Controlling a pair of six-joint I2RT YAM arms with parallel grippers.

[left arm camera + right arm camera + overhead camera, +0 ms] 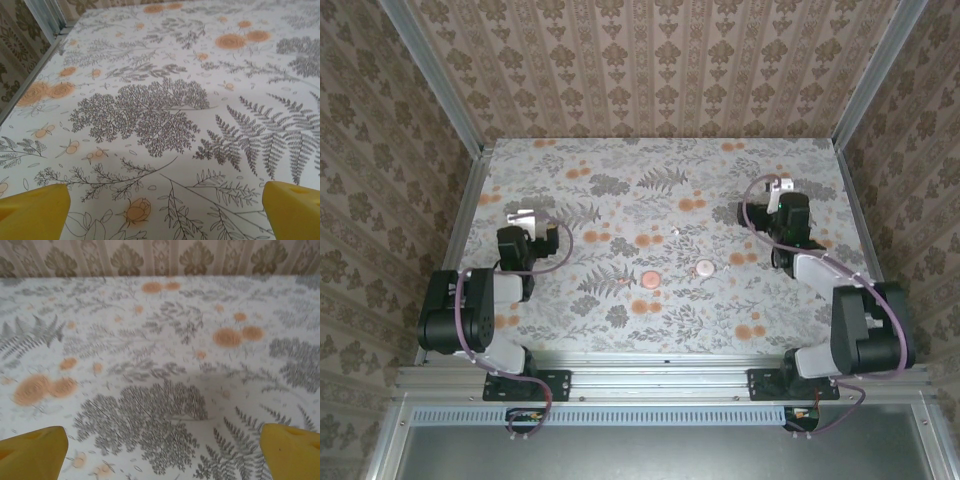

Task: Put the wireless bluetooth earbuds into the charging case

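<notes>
On table (620, 170), left disc (648, 277) beside right disc (705, 267)

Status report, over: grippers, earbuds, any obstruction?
Left gripper open, right gripper open, both empty. Earbuds too small to pinpoint; pink disc and cream disc lie mid-table. No obstruction seen.

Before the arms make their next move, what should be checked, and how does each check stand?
1. Left gripper open and empty: ok.
2. Right gripper open and empty: ok.
3. Salmon-pink disc and cream-white disc lying apart, clear of both arms: ok.
4. Earbuds located on the table: cannot tell, too small.
5. Charging case open: cannot tell.
</notes>
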